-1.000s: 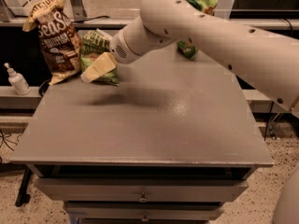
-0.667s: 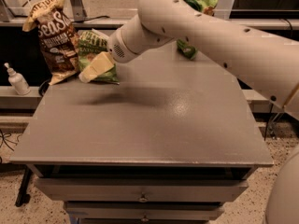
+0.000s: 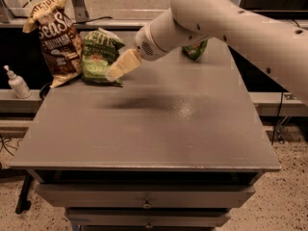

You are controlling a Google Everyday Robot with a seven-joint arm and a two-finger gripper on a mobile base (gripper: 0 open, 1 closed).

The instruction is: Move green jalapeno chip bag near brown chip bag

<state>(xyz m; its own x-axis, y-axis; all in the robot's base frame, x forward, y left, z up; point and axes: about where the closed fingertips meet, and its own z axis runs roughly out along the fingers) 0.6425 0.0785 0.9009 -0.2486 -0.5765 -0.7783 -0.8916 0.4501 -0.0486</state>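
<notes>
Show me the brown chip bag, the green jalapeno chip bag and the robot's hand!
brown chip bag (image 3: 57, 42): camera view, middle of its front.
green jalapeno chip bag (image 3: 95, 57): camera view, middle of its front.
hand (image 3: 114, 73): camera view, its tip, before the green bag.

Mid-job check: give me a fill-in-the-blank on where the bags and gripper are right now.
In the picture, the brown chip bag stands just ___ of the green jalapeno chip bag. The gripper is at the jalapeno bag's lower ___ corner. A second green bag lies partly behind the robot's ___.
Missing: left; right; arm.
</notes>
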